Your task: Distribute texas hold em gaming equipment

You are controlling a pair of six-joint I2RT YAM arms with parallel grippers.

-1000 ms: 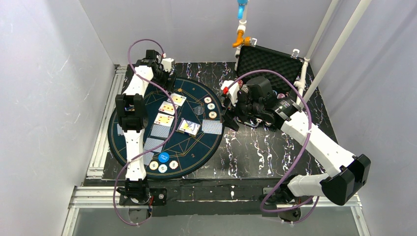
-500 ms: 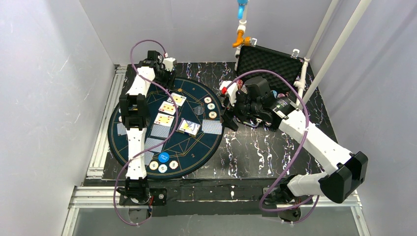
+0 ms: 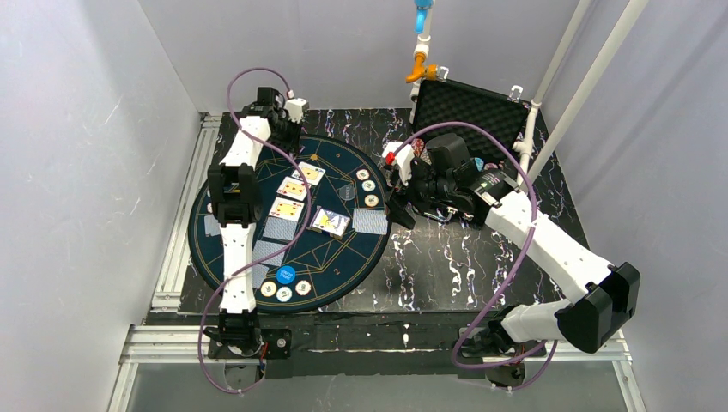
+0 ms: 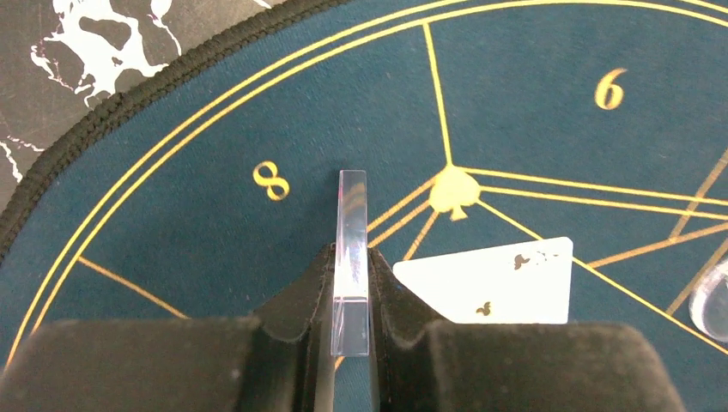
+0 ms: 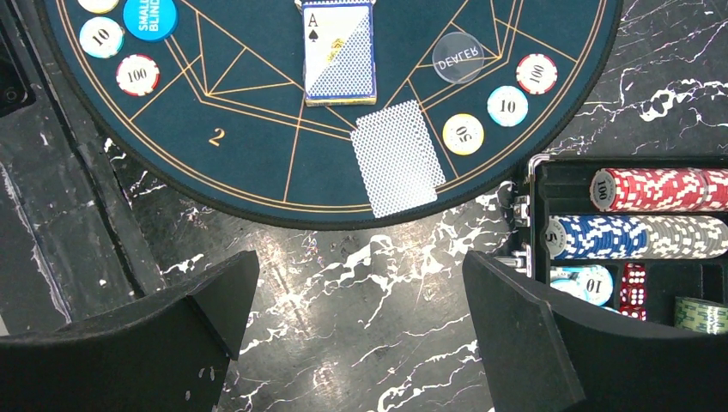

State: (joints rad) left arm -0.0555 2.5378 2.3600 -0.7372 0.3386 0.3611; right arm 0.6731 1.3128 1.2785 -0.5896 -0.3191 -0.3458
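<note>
1. A clear flat piece (image 4: 353,206), seen edge-on, stands upright above the round dark-blue mat (image 4: 172,215), close to the gold numeral 8 near the mat's rim.
2. The left gripper (image 4: 352,262) is clenched on this clear flat piece, one black finger pressed against each face.
3. Just to the right of it, a face-up card (image 4: 498,283) showing club marks lies flat on the mat.
4. In the right wrist view, a card box printed with an ace of spades (image 5: 326,39) and a blue back pattern lies on the mat.
5. A face-down card (image 5: 395,159) lies near it, one end over the mat's edge.
6. A clear disc marked DEALER (image 5: 459,57) sits beside three chips marked 50 (image 5: 464,134), 10 (image 5: 507,106) and 100 (image 5: 536,74), all just inside the rim.
7. Across the mat, a blue disc marked SMALL BLIND (image 5: 149,15) sits by another 10 chip (image 5: 101,37) and another 100 chip (image 5: 137,75).
8. The right gripper (image 5: 360,279) hangs released, fingers wide apart and holding nothing, over the black marbled table (image 5: 386,360).
9. The black case (image 5: 536,172) stands to the right of the mat, holding a row of red chips (image 5: 652,189) and a row of blue and white chips (image 5: 627,236).
</note>
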